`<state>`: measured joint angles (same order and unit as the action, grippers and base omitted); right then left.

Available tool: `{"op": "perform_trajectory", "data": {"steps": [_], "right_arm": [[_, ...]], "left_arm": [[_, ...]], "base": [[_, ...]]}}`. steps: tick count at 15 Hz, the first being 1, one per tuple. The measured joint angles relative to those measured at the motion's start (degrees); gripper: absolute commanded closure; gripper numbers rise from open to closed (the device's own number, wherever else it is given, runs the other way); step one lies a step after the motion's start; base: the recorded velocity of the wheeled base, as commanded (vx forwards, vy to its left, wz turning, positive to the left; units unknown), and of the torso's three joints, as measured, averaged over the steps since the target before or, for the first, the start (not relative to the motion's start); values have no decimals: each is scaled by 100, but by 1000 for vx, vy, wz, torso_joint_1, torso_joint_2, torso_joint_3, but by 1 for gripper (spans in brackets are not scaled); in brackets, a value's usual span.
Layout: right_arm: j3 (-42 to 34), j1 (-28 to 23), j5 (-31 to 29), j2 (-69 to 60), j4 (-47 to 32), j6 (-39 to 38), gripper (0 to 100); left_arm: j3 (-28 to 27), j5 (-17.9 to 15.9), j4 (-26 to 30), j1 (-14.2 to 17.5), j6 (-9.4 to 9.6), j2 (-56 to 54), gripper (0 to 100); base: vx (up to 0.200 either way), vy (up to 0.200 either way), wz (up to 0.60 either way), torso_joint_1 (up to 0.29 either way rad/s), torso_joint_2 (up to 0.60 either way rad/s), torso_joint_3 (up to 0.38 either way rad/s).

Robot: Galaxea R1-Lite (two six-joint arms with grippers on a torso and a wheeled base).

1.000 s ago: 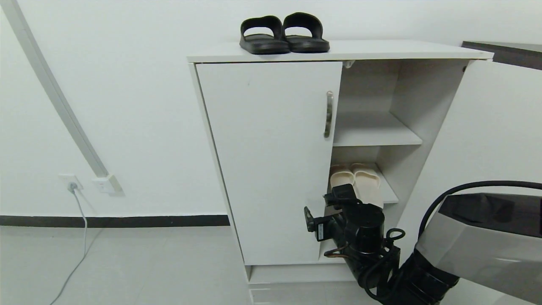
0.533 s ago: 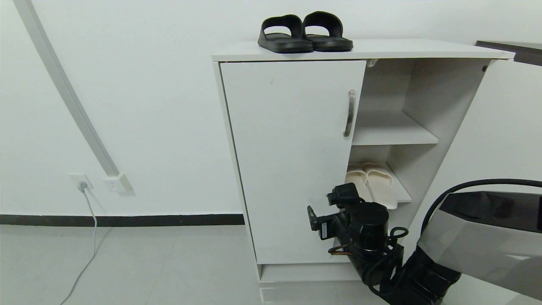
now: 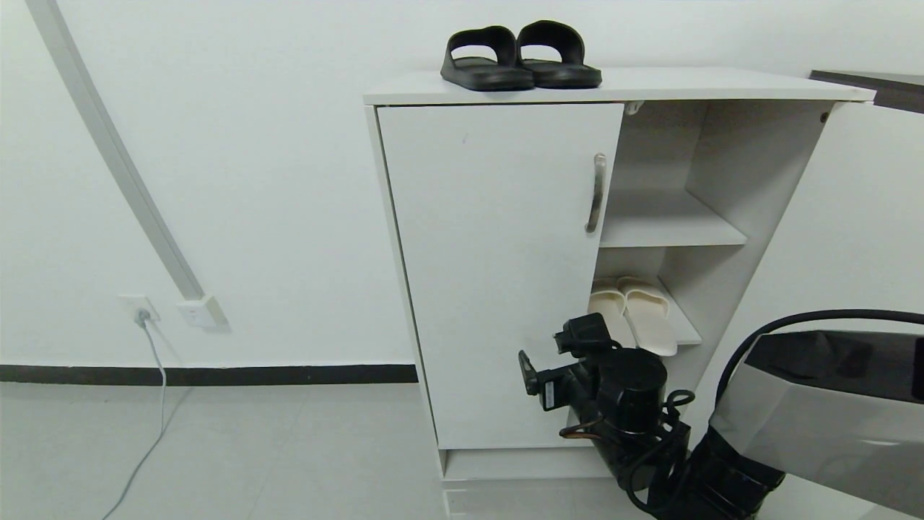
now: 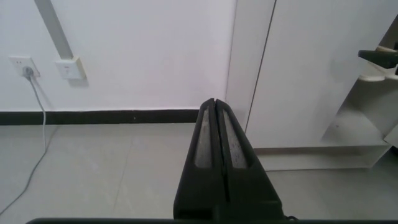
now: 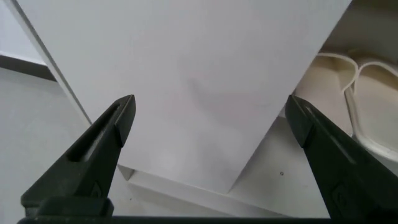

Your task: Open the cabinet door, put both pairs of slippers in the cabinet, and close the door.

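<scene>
While black slippers (image 3: 521,56) sit side by side atop cabinet (image 3: 686,83), cream slippers (image 3: 639,314) lie on lower shelf (image 3: 686,334) in open right compartment (image 3: 729,166). I judge black pair light, rubbery, flexible; best pinched at strap arch. Long axis runs front-to-back; heels seem toward me, unsure. Right gripper (image 3: 552,350) low before closed left door (image 3: 498,274), fingers (image 5: 109,134) spread wide, empty. Left gripper (image 4: 214,109) fingers pressed together, holding nothing.
</scene>
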<state>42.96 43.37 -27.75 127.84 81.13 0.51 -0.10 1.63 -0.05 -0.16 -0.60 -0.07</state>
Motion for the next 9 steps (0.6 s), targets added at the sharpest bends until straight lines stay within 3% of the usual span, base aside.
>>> {"op": "perform_trajectory", "data": {"steps": [4,7,9], "right_arm": [[-55,1,77,40,249,145,0],[-99,20,104,46,249,149,0],[-132,11,132,61,347,149,0]], "left_arm": [[2,2,10,-2,2,0,100],[7,-5,12,-9,9,0,100],[-1,-7,-2,0,9,0,100]], "base": [[0,0,0,-1,-41,-44],[0,0,0,19,-190,-333],[0,0,0,44,-540,-359]]}}
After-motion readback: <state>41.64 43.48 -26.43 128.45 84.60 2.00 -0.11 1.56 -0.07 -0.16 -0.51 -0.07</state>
